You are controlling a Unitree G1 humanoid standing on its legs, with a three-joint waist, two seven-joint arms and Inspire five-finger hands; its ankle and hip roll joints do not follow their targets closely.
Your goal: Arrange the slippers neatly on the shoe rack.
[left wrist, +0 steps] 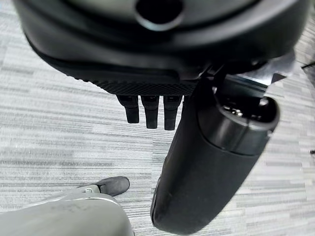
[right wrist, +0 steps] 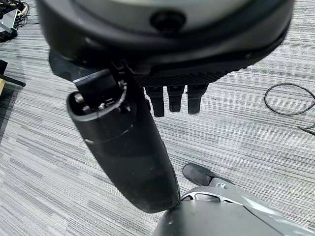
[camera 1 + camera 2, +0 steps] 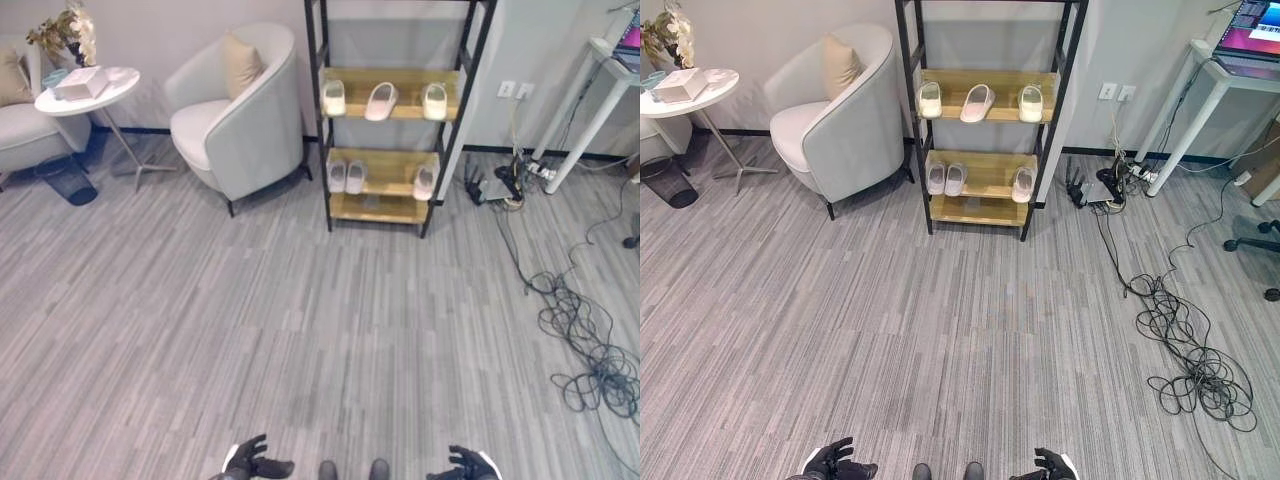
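hands hang empty: left hand [image 3: 248,462] at 7 o'clock and right hand [image 3: 462,466] at 5 o'clock, fingers relaxed, grasping nothing, likely because the rack is well out of reach. slippers [image 3: 380,101] sit on the shoe rack [image 3: 392,90] at 12 o'clock, one angled askew.

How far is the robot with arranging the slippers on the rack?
Six slippers already sit on the shoe rack: three on the upper shelf, three on the middle shelf, not evenly spaced. The left hand and right hand hang open, holding nothing. Straightening may remain.
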